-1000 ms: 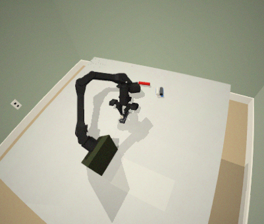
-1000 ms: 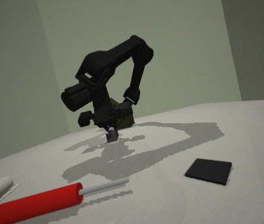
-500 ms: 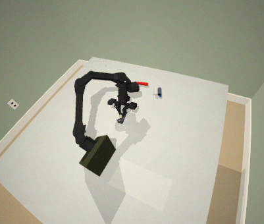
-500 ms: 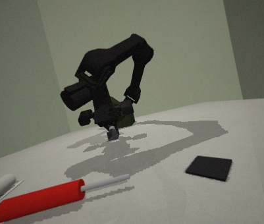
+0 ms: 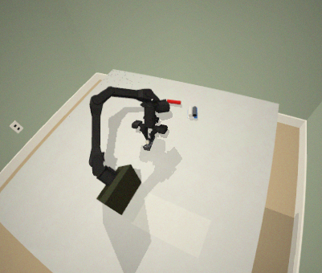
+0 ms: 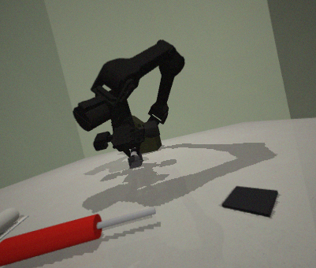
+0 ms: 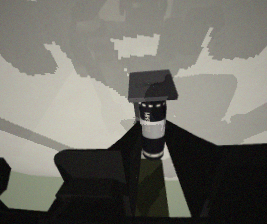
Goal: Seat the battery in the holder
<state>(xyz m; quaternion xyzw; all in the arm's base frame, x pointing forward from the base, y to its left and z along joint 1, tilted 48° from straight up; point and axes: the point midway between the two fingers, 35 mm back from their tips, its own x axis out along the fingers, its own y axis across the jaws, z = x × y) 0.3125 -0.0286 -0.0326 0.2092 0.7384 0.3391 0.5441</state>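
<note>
Jaws [image 5: 148, 138] [image 6: 132, 154] grip 1 smooth, black-and-pale cylindrical battery [image 7: 153, 131] near a flat-topped holder [image 5: 147, 147] [image 6: 135, 161] [image 7: 152, 85].

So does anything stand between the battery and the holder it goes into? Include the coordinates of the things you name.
Nothing visible does. The battery [image 5: 148, 141] [image 6: 134, 152] [image 7: 153, 130], in the jaws, meets the edge of the holder's dark end [image 5: 147, 148] [image 6: 135, 161] [image 7: 152, 85] in the wrist view, which hides any contact behind it.

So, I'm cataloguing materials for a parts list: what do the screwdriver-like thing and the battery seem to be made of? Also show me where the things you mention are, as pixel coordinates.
The screwdriver-like thing's handle [image 5: 173, 102] [image 6: 50, 240] looks like smooth red plastic, evenly coloured; its shaft [image 6: 127, 219] is plain grey, probably metal. The battery [image 7: 153, 131] seems a metal can in a printed black-and-pale sleeve, since lettering and banding show; whether the sleeve is plastic film, I cannot tell.
</note>
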